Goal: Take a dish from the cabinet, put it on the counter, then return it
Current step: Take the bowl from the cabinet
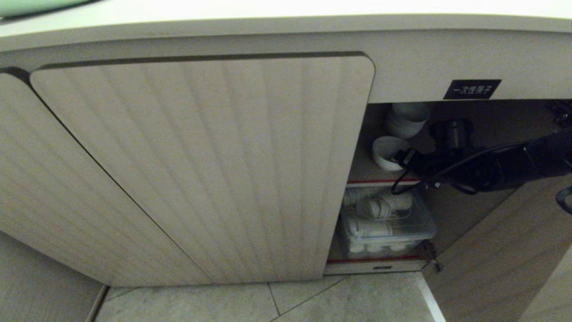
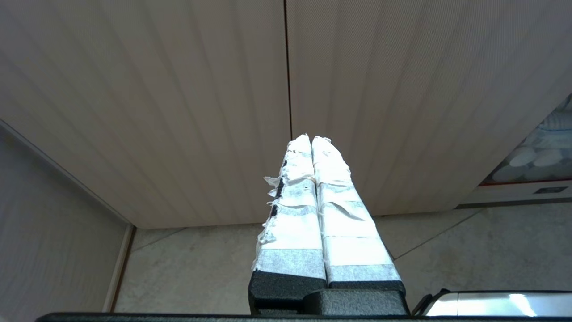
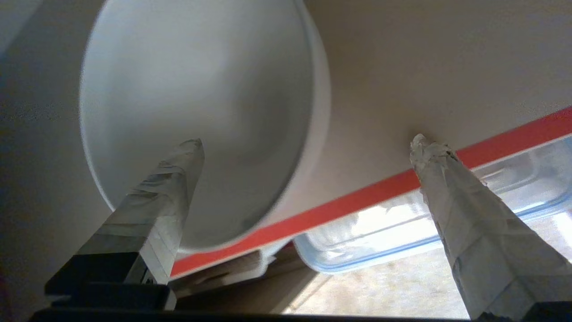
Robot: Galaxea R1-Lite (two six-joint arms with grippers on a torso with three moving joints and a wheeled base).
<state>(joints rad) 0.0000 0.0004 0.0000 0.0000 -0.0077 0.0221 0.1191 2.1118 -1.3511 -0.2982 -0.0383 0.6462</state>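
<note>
Inside the open cabinet [image 1: 447, 143], on its upper shelf [image 1: 384, 176] with the red front edge, the right hand [image 3: 304, 145] reaches in from the robot's right on its dark arm. Its two tape-wrapped fingers [image 3: 451, 179] stand spread as wide as they go, and they grip nothing. The dish [image 3: 196, 120], a small white bowl, sits on that shelf straight ahead of the hand. One fingertip lies over the bowl's hollow, while the other points at bare shelf beside the bowl, near the red edge. Whether either tip touches the bowl cannot be told.

Behind the hand and further into the cabinet, a stack of white bowls [image 1: 406, 118] stands just beyond the dish. Below the hand, on the lower shelf, a clear lidded box [image 1: 389, 223] holds white ware. Above the hand, a black label [image 1: 472, 89] with white lettering sits on the cabinet front, and the table [image 1: 286, 11] runs along the top. A closed fluted door [image 1: 205, 165] fills the space on the far side of the dish from the arm.

The left hand [image 2: 311, 139] hangs low before the closed doors above the tiled floor [image 2: 201, 268], its taped fingers pressed together and empty.
</note>
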